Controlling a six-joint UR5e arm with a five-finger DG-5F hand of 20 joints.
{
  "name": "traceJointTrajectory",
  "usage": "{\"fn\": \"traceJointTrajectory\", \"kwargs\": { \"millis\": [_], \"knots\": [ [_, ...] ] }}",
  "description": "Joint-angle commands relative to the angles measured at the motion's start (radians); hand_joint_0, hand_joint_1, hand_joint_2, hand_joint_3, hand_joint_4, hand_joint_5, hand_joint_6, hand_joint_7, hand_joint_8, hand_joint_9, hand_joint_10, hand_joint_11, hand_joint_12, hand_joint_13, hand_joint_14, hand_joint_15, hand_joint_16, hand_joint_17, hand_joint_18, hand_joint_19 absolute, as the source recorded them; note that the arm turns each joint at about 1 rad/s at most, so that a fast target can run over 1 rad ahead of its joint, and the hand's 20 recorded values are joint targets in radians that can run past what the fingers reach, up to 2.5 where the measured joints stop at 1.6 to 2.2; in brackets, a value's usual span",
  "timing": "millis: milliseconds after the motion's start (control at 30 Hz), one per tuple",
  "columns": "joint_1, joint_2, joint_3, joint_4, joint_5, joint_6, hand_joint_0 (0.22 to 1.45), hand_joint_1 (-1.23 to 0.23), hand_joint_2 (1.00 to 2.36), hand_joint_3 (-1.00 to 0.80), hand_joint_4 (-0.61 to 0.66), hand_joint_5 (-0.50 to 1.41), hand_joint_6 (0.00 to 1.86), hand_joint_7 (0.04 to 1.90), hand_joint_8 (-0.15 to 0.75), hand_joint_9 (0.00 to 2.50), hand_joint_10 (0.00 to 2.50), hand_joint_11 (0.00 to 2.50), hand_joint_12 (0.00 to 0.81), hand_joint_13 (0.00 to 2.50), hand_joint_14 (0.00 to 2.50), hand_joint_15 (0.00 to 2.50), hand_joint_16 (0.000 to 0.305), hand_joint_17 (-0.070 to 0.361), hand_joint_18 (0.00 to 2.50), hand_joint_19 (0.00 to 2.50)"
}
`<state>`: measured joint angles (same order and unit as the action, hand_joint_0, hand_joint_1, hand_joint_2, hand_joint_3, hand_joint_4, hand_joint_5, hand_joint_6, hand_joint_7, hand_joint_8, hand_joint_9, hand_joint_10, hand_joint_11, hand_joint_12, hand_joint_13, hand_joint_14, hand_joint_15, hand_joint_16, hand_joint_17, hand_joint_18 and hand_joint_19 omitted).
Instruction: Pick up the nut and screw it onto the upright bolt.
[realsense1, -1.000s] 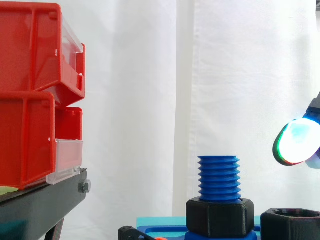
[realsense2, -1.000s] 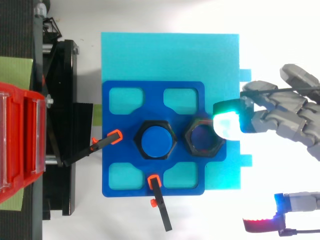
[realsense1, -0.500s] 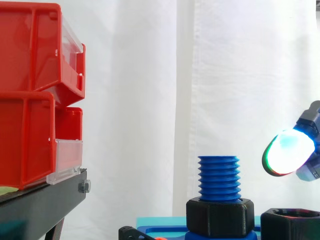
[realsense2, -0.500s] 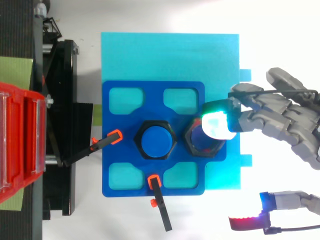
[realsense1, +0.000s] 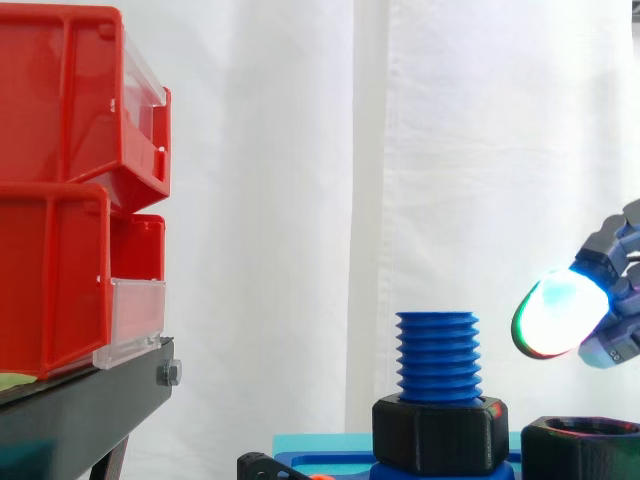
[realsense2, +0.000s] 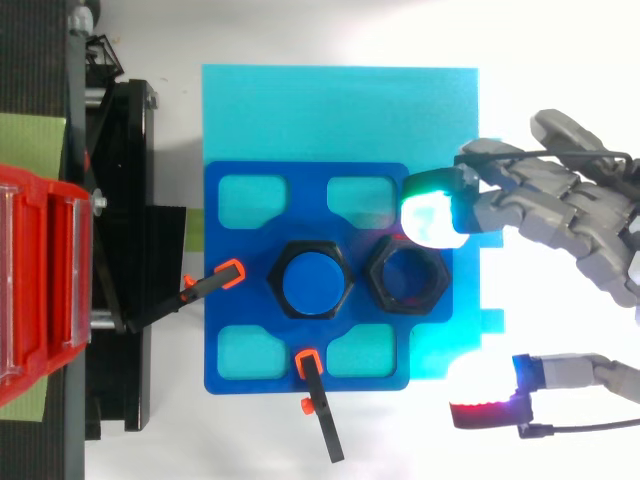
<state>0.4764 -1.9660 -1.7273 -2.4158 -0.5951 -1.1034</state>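
While two black hexagonal pieces sit on the blue plate (realsense2: 230, 310), one of them is the loose nut (realsense2: 407, 280): hollow, six-sided, lying flat just beside the single upright blue bolt (realsense1: 437, 355). The other is a black collar (realsense1: 440, 432) round the bolt's foot. One robot hand (realsense2: 560, 215) hangs above the nut's edge, apart from it, fingers spread wide and holding nothing. Two red bins (realsense1: 60, 100) are stacked at left. In the side view the frame edges cut off the nut's lower part and most of the robot hand.
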Motion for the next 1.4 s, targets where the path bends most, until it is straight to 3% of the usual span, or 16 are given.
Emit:
{"fn": "traceJointTrajectory", "kwargs": {
  "millis": [0,267,400,1133,1367],
  "knots": [
    [-0.001,-0.004,0.0,0.014,0.004,-0.001,0.44,-0.75,1.0,-0.5,0.19,-0.25,0.5,0.68,0.301,0.31,0.0,0.0,0.404,0.37,0.0,0.0,0.05,0.113,0.18,0.0],
    [-0.004,-0.004,0.0,0.026,0.001,-0.003,0.41,-0.91,1.0,-0.5,0.2,-0.26,0.5,0.69,0.3,0.29,0.0,0.0,0.42,0.33,0.0,0.0,0.053,0.12,0.17,0.0],
    [-0.005,-0.022,0.0,0.024,0.001,0.0,0.41,-0.97,1.0,-0.5,0.21,-0.27,0.5,0.69,0.297,0.27,0.0,0.0,0.425,0.31,0.0,0.0,0.055,0.123,0.17,0.0],
    [-0.033,-0.022,0.0,0.03,-0.011,0.0,0.39,-0.9,1.0,-0.5,0.22,-0.27,0.5,0.69,0.31,0.24,0.0,0.0,0.439,0.28,0.0,0.0,0.059,0.132,0.14,0.0],
    [-0.035,-0.022,0.0,0.027,-0.008,0.002,0.39,-0.89,1.0,-0.5,0.22,-0.27,0.5,0.69,0.311,0.24,0.0,0.0,0.437,0.28,0.0,0.0,0.058,0.131,0.15,0.0]
  ]
}}
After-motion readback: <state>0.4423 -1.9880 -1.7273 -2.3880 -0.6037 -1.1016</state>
